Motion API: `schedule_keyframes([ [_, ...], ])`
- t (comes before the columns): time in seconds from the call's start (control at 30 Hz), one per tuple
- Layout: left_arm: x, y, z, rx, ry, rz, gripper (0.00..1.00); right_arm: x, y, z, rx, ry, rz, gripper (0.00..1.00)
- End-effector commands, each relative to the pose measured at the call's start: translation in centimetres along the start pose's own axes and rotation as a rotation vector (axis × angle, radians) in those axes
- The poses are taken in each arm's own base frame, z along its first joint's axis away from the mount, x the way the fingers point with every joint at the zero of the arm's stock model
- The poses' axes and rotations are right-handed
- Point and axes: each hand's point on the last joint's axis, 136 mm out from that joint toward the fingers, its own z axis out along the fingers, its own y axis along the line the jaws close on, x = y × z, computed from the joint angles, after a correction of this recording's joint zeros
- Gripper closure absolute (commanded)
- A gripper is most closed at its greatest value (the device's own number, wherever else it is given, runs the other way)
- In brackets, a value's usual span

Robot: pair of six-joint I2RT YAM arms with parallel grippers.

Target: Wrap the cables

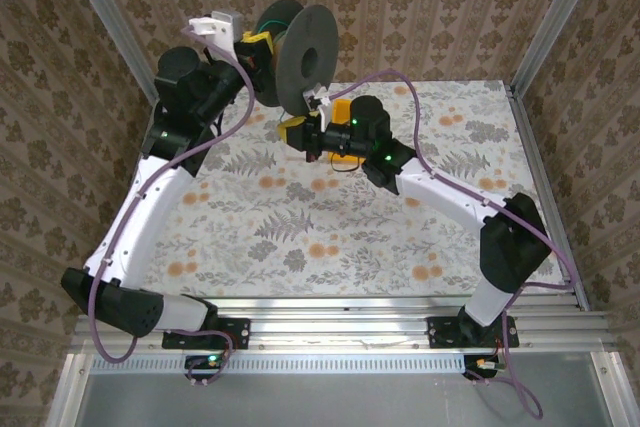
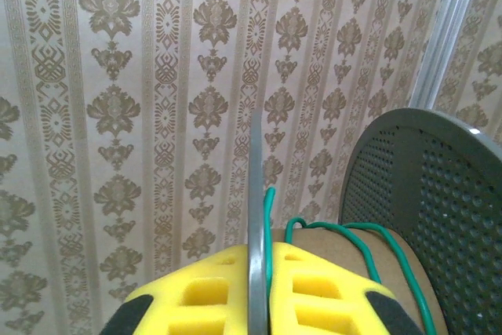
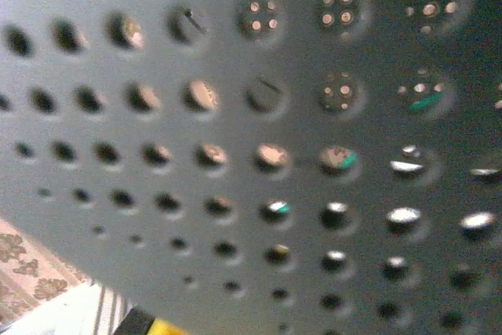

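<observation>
A wide dark grey spool (image 1: 305,52) is held up off the table at the back. My left gripper (image 1: 257,50) reaches it from the left. In the left wrist view its yellow fingers (image 2: 205,292) are shut on the thin edge of one flange (image 2: 256,186), and a green cable (image 2: 345,229) is squeezed in beside that edge. The cable loops over the brown core (image 2: 357,253) toward the perforated far flange (image 2: 439,194). My right gripper (image 1: 300,130) sits just under the spool, shut. Its camera is close against a perforated flange (image 3: 235,115), with green showing through the holes.
The floral table top (image 1: 300,237) lies below both arms. Patterned walls close in the back and sides, with metal frame posts (image 1: 555,17) at the corners. Purple cords (image 1: 430,87) run along the arms.
</observation>
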Motion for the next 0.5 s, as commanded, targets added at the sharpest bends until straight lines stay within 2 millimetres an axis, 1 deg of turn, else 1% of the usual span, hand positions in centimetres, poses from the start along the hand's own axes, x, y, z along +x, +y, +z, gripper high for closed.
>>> schedule_keyframes([
  [0.0,-2.8,-1.1,-0.2,-0.037,-0.067,0.110,1.00,-5.0,4.2,-1.7,-0.035,-0.089,-0.144,1.00],
  [0.13,-1.6,-2.2,0.3,-0.035,-0.031,0.159,1.00,-6.8,4.9,-2.6,-0.022,-0.123,-0.184,1.00],
  [0.3,-0.1,-2.9,0.6,-0.039,0.007,0.187,1.00,-8.5,5.7,-3.2,-0.032,-0.165,-0.196,1.00],
  [0.4,-0.1,-3.0,0.4,-0.036,0.006,0.184,1.00,-8.6,5.8,-3.1,-0.032,-0.161,-0.197,1.00],
  [0.47,-0.3,-3.1,0.3,-0.028,-0.010,0.172,1.00,-8.2,5.4,-3.0,-0.018,-0.145,-0.199,1.00],
])
